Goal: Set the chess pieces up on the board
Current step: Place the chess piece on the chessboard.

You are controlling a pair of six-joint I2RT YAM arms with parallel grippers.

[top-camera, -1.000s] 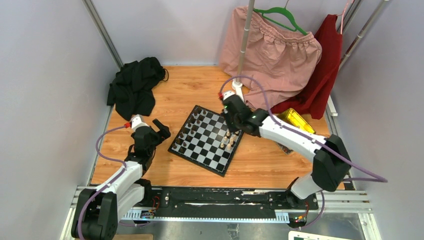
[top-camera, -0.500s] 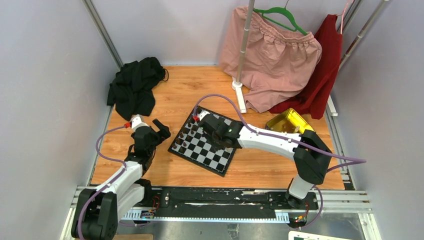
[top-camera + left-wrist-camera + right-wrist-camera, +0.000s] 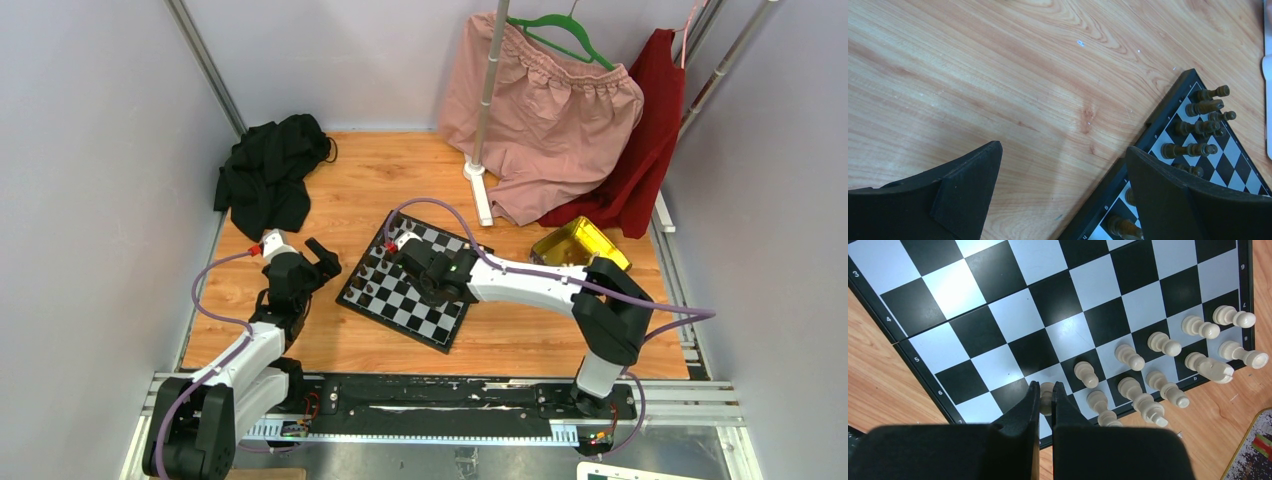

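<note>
The board (image 3: 420, 305) lies askew on the wooden table. Dark chess pieces (image 3: 1193, 149) stand along its left side and cream ones (image 3: 1148, 365) along its right side. My right gripper (image 3: 1046, 386) hangs low over the board near the cream rows, shut on a cream piece (image 3: 1046, 396) that shows between its fingertips. In the top view the right gripper (image 3: 432, 280) covers the board's middle. My left gripper (image 3: 1063, 147) is open over bare wood just left of the board's edge (image 3: 1158, 112), holding nothing; the top view shows this left gripper (image 3: 325, 258) beside the board.
A gold metal tray (image 3: 578, 243) sits right of the board. A black cloth (image 3: 268, 175) lies at the back left. Pink (image 3: 545, 110) and red (image 3: 640, 150) garments hang on a rack whose foot (image 3: 478, 190) stands behind the board.
My right arm has swung left from the board's far right corner to over its middle, staying shut. The left arm has not moved.
</note>
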